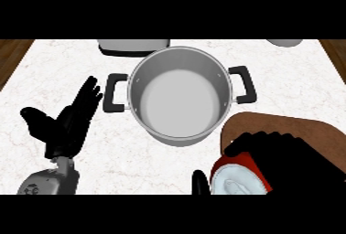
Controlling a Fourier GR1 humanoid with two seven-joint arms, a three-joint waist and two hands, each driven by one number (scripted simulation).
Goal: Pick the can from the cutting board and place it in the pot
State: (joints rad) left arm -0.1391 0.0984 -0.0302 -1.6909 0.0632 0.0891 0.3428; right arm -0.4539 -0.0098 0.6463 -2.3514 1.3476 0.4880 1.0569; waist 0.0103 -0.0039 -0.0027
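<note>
Can sits at near right, red wall w/ pale lid facing up toward the view, at the near-left edge of the brown cutting board. Right hand is wrapped over it from the far/right side, fingers curled round the red wall and the thumb showing on the can's left, so it is grasping the can; can't tell if the can is lifted off the board yet. Left hand rests at left on the surface, fingers straight & released, holding nothing. Pot stands just far-left of the board, mouth wide, nothing visible inside. Handling, prob.: rigid metal cylinder, smooth & a bit slippery, not fragile, moderate wt. Best hold is around the side wall at mid-height, not the lid rim, keeping it upright to clear the pot's rim.
</note>
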